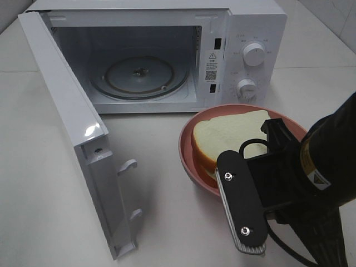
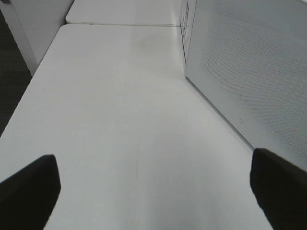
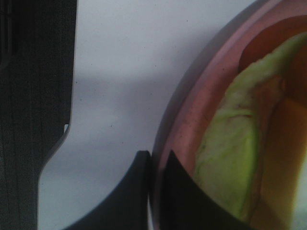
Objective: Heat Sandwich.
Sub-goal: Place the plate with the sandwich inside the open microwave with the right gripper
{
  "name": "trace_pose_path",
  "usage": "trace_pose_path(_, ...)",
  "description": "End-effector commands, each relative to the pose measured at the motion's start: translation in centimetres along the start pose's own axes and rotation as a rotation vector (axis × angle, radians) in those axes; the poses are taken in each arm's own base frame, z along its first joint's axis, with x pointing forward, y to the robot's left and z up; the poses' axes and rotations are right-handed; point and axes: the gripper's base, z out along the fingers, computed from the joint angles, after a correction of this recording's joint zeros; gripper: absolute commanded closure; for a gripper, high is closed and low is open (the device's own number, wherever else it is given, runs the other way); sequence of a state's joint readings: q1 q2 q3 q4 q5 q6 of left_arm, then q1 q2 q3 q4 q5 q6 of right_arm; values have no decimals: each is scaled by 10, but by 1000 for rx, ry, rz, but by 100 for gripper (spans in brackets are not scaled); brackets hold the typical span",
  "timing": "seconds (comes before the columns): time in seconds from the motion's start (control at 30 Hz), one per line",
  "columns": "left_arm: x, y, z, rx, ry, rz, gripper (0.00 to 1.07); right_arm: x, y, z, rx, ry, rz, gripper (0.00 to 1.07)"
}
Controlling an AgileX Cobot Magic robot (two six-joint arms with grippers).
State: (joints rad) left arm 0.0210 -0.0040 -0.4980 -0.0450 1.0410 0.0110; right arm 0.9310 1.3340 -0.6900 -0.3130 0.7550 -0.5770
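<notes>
Right gripper [image 3: 156, 155] nearest, 5 o'clock in high view: jaws pinched narrow on rim of pink plate [image 1: 186, 153]. Sandwich [image 1: 231, 132] lies on plate, 5 o'clock from microwave [image 1: 250, 28] cavity. Microwave door [image 1: 72, 128] swung open toward 7 o'clock. Left gripper [image 2: 153, 191] spread wide above white table [image 2: 120, 96], holding nothing.

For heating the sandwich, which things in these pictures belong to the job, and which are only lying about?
In the job: sandwich; pink plate under it; right gripper, shut on the plate's rim; open microwave; glass turntable.
Only there: white table; left gripper, open above the table.
</notes>
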Motion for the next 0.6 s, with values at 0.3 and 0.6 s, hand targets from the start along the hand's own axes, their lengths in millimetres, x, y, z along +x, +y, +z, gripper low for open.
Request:
trace_pose_path(0.3,2,0,-3,0,-32,0,5,19,-15,4,19,27,-130,107)
trace_pose_path(0.6,2,0,-3,0,-32,0,5,34,-29,9,21,-22,-254,107)
